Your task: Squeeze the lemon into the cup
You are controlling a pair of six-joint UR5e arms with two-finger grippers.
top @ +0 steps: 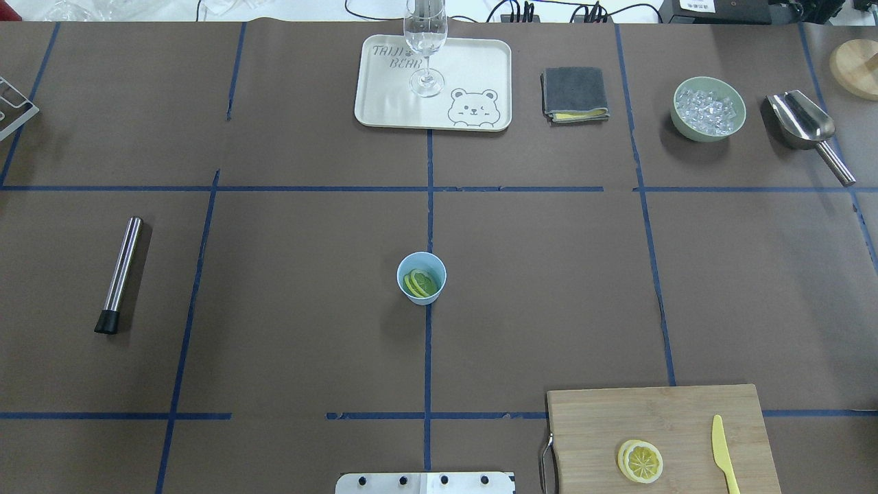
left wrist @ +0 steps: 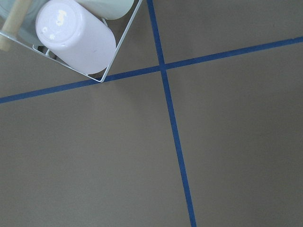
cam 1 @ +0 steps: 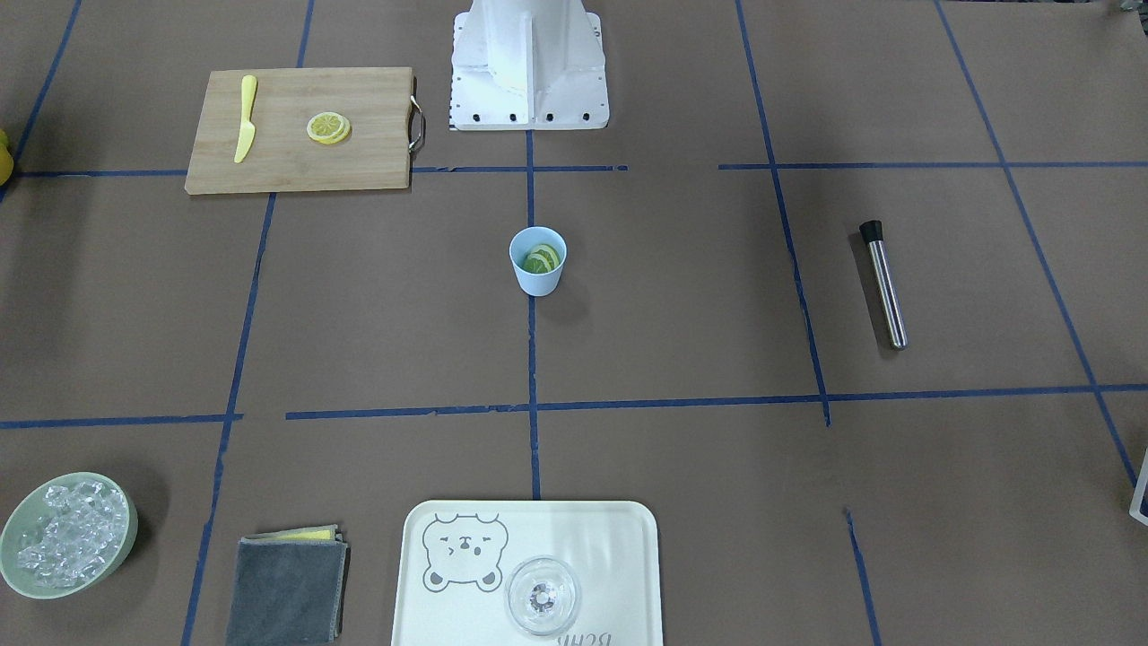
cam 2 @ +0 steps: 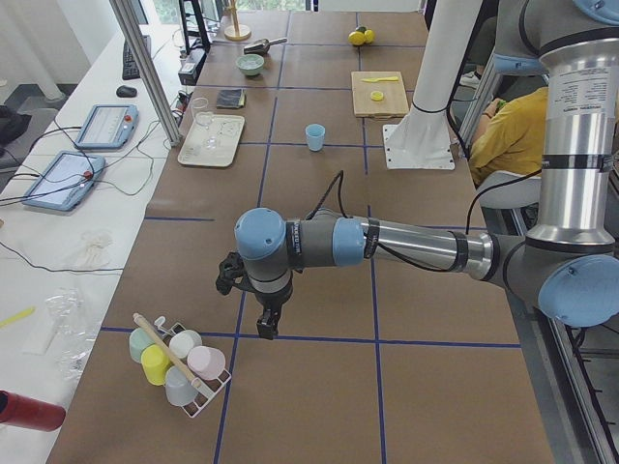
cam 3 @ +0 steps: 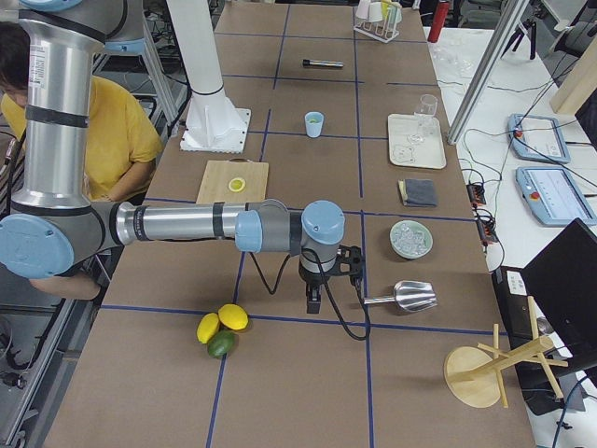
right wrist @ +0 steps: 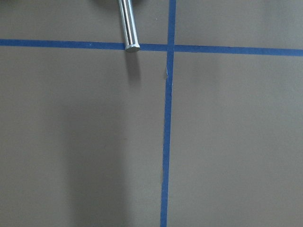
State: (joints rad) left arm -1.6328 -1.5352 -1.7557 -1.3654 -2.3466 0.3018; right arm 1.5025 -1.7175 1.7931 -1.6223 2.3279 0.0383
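The pale blue cup (cam 1: pixel 538 280) stands at the table's middle (top: pixel 429 261), with yellow and green citrus slices inside it. A lemon slice (cam 1: pixel 328 127) lies on the wooden cutting board (cam 1: pixel 359 152), near the robot's right (top: pixel 643 461). My left gripper (cam 2: pixel 266 324) shows only in the exterior left view, far from the cup, hanging over the table beside a cup rack. My right gripper (cam 3: pixel 313 303) shows only in the exterior right view, well above the table beside a metal scoop. I cannot tell whether either is open or shut. Neither wrist view shows fingers.
A yellow knife (cam 1: pixel 245 117) lies on the board. A steel muddler (top: pixel 119 274) lies at the left. A tray (top: pixel 384 103) bears a clear glass (top: pixel 425 41). Beyond are a grey cloth (top: pixel 575 92), an ice bowl (top: pixel 708 108), a scoop (top: pixel 802 123), a cup rack (cam 2: pixel 179 362) and whole fruit (cam 3: pixel 222 329).
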